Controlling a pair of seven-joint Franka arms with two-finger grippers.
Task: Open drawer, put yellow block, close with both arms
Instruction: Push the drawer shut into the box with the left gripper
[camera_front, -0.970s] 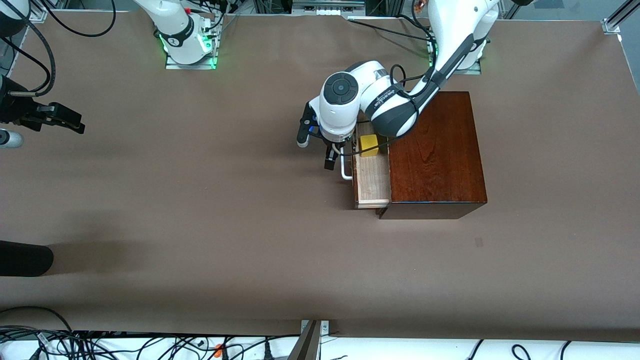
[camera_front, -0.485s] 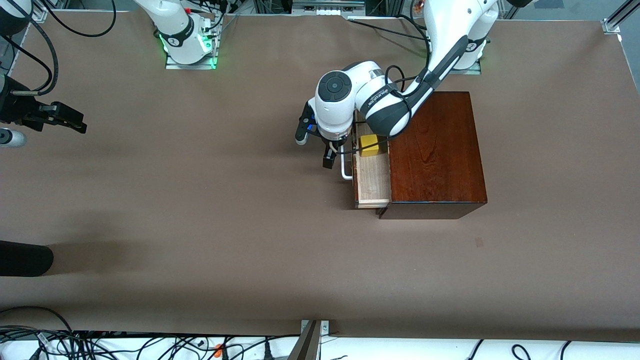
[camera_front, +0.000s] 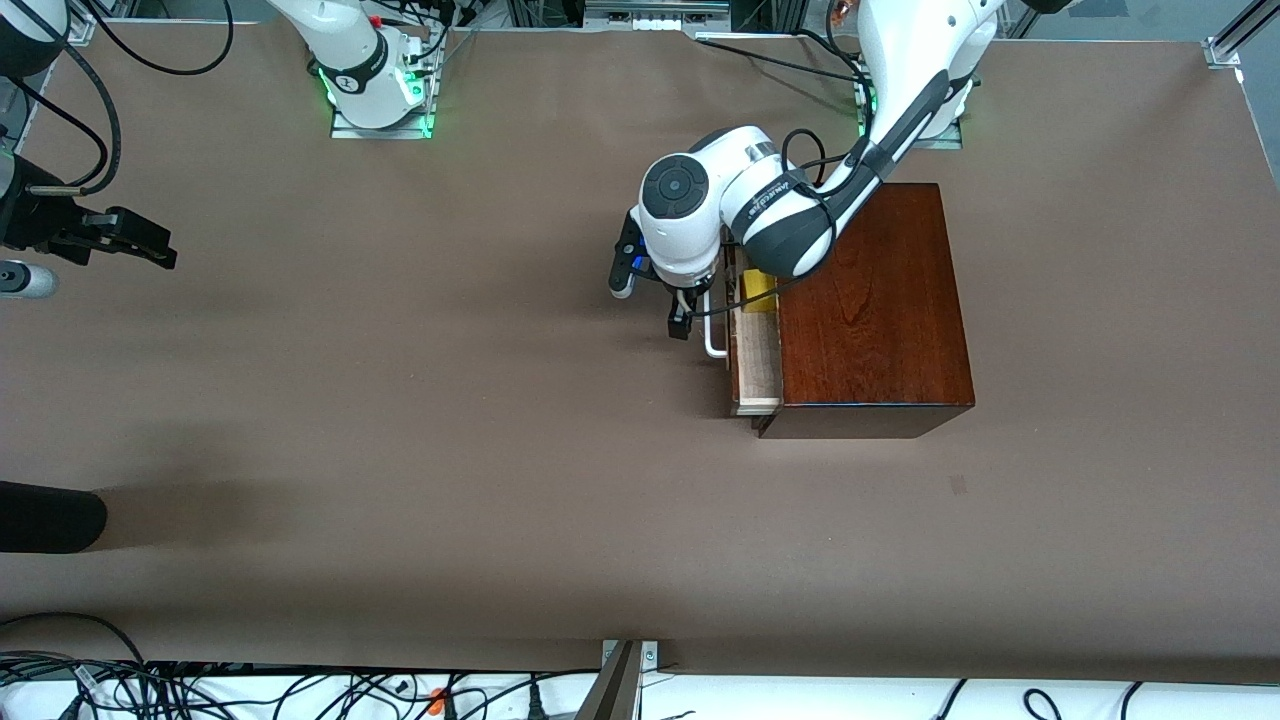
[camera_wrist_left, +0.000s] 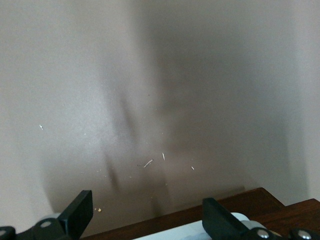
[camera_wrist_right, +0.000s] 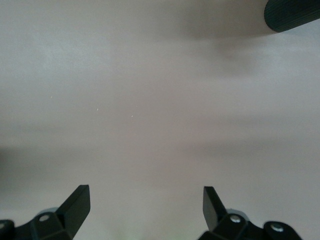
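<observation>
The dark wooden box (camera_front: 870, 300) stands toward the left arm's end of the table. Its drawer (camera_front: 757, 365) sticks out a short way, showing pale wood. The yellow block (camera_front: 758, 293) lies in the drawer, partly hidden under the left arm's wrist. My left gripper (camera_front: 652, 298) is open, right in front of the drawer front, against the white handle (camera_front: 715, 338). In the left wrist view the open left gripper (camera_wrist_left: 147, 222) shows the drawer's dark front (camera_wrist_left: 250, 199) and handle (camera_wrist_left: 200, 232) close below. My right gripper (camera_front: 150, 245) waits open over bare table at the right arm's end, its fingers (camera_wrist_right: 77, 202) empty.
A black rounded object (camera_front: 50, 515) pokes in at the right arm's end of the table, nearer the front camera; it also shows in the right wrist view (camera_wrist_right: 295, 15). Cables (camera_front: 200, 685) lie along the nearest table edge.
The drawer has slid into the box by about half its open length. My left gripper moved with it toward the box. The yellow block is now more covered. The right arm barely moved.
</observation>
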